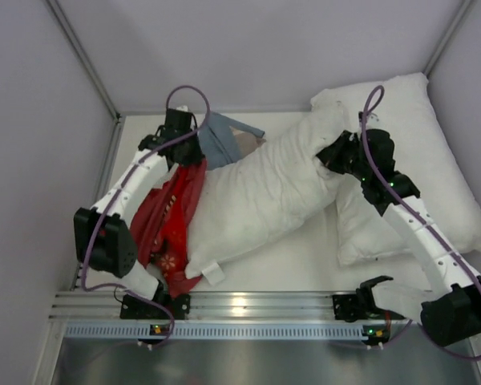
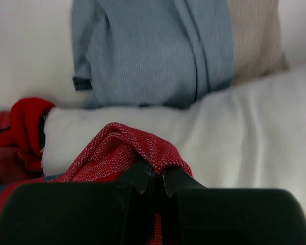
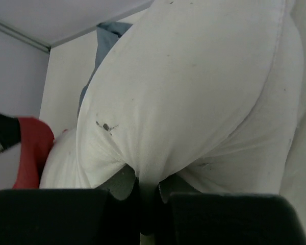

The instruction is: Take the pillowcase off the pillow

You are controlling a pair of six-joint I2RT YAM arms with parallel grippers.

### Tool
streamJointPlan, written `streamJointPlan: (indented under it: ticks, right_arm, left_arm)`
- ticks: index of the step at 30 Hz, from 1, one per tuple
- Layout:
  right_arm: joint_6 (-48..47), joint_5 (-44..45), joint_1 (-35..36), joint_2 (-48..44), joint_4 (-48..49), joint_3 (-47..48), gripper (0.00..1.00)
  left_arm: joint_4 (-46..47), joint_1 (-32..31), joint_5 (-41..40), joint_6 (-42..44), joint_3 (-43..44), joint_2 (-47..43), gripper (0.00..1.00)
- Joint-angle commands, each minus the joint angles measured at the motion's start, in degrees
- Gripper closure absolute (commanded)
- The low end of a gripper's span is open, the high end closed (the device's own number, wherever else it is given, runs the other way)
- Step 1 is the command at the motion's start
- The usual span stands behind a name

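**Q:** How far is the task judged to be advanced?
**A:** Nearly done. The pillow point(image 1: 264, 192) is seen almost wholly bare. The pillowcase point(image 1: 170, 220) is bunched against its left end on the tabletop point(image 1: 305, 253).
**Q:** How are the hands engaged?
**A:** A red fold of the pillowcase is pinched in the closed left hand point(image 2: 154, 181) beside that end. Pillow fabric is clamped in the right hand point(image 3: 148, 186) at the opposite end.
**Q:** What is left?
**A:** The case is to be drawn clear. Whether any is wrapped round the pillow cannot be told.
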Motion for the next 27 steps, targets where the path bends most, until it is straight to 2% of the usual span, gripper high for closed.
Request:
streamJointPlan:
  ticks: [1,2,3,5,7,9,10,11,12,13,14,15,16,18,19,21,22,23,24,26,27]
  right_arm:
    - [-2.6,-0.4,5.4,-2.5,-2.2,-2.9,0.94]
    - [-3.8,-0.5,5.5,-3.2,-2.5,-3.4,0.69]
    - [-4.9,-0.6,5.7,-3.5,-3.5,-3.6,0.57]
    - [-7.2,2.3,6.4,-4.1,-5.3,-3.6,0.33]
    - [-8.2,8.7,7.2,-4.2,-8.5,-3.5,0.26]
    - [-9.3,13.8,7.7,-3.4,-10.3,-3.6,0.17]
    - [-9.6,20.8,8.1,-3.1,-11.5,-4.3,0.11]
    - [-9.7,25.4,8.4,-1.9,-11.7,-4.8,0.03]
    - [-10.0,29.9,8.5,-1.2,-12.1,-5.2,0.01]
    - [-11.1,36.5,8.5,0.0,-13.6,-5.5,0.00]
    - [-13.2,39.0,8.5,1.7,-14.7,-5.2,0.00]
    - [-13.4,41.8,8.4,1.9,-16.5,-4.8,0.00]
    - [-12.3,46.1,8.4,2.0,-19.8,-4.2,0.00]
    - [-12.3,45.9,8.4,-1.7,-19.1,-5.9,0.01]
    - [-12.7,41.7,8.3,-3.3,-18.2,-7.8,0.01]
    - [-11.6,37.7,8.2,-8.2,-16.5,-9.5,0.00]
    - [-11.2,33.7,8.2,-10.1,-15.8,-11.6,0.00]
    - [-11.2,31.3,8.2,-13.8,-14.8,-12.8,0.01]
    - [-11.1,29.1,8.2,-15.7,-12.5,-14.4,0.01]
    - [-9.4,24.0,8.3,-20.7,-11.7,-17.8,0.00]
    - [-8.7,22.2,8.3,-22.4,-11.2,-18.6,0.01]
  left_arm:
    - [6.0,5.2,3.5,1.9,16.9,9.8,1.00]
    - [4.5,6.0,3.6,2.2,20.1,11.4,1.00]
    - [3.4,6.5,3.2,2.6,24.1,12.4,1.00]
    - [2.9,7.7,0.9,3.2,26.6,14.2,1.00]
    - [0.8,8.7,-0.6,3.8,30.0,14.7,0.97]
    - [-1.2,9.0,-3.6,3.8,31.2,14.0,0.42]
    - [-1.5,9.0,-4.0,3.5,31.5,12.5,0.02]
    - [-1.7,9.0,-3.6,3.2,31.0,11.4,0.01]
    - [-1.8,9.0,-1.1,2.7,30.3,10.1,0.01]
    - [-1.7,9.0,1.1,2.4,28.6,7.4,0.01]
    - [-1.7,9.0,3.7,1.9,27.6,6.1,0.01]
    - [-1.7,9.0,10.7,0.8,26.5,4.6,0.01]
    - [-0.7,9.0,14.5,-0.2,25.1,1.8,0.01]
    - [2.4,9.0,22.5,-3.1,18.1,-1.9,0.01]
    - [4.5,9.0,29.3,-4.6,14.7,-6.6,0.01]
    - [16.0,9.0,36.3,-10.9,1.7,-11.7,0.01]
    - [21.5,9.0,43.9,-14.3,-3.3,-16.6,0.01]
    - [34.0,9.0,47.3,-17.7,-8.4,-18.7,0.01]
    - [41.8,9.1,50.2,-26.2,-18.7,-20.8,0.01]
    - [57.9,8.9,57.0,-36.0,-28.9,-25.4,0.01]
    - [76.5,8.9,58.4,-46.7,-38.8,-26.7,0.01]
